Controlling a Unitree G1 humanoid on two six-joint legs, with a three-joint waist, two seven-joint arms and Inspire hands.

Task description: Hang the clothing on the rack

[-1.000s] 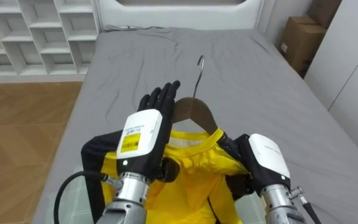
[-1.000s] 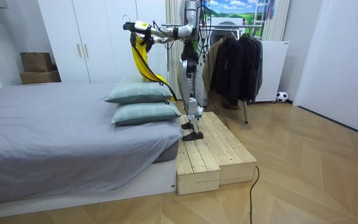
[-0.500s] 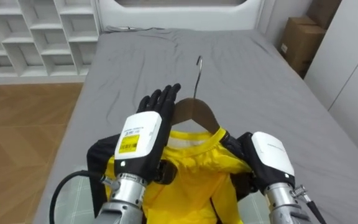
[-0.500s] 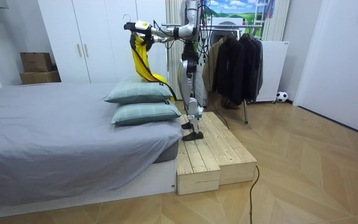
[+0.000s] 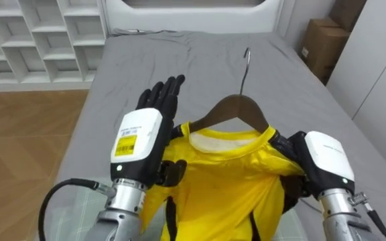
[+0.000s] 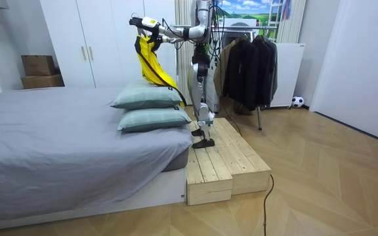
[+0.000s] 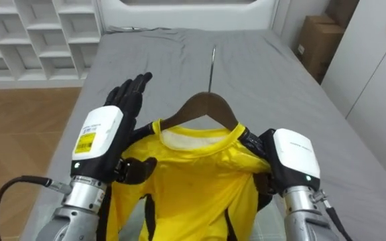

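Yellow shirt (image 5: 220,174): on wooden hanger (image 5: 236,110), frame centre, held up above grey bed (image 5: 179,60).
Left hand (image 5: 146,130): left of centre, fingers straight, thumb lying on the shirt's shoulder.
Right hand (image 5: 324,161): lower right, at the other shoulder; closed, gripping the shirt.

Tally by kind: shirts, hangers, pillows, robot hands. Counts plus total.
Yellow shirt: 1
Wooden hanger: 1
Pillows: 2
Hands: 2 (left hand, right hand)
Total: 6
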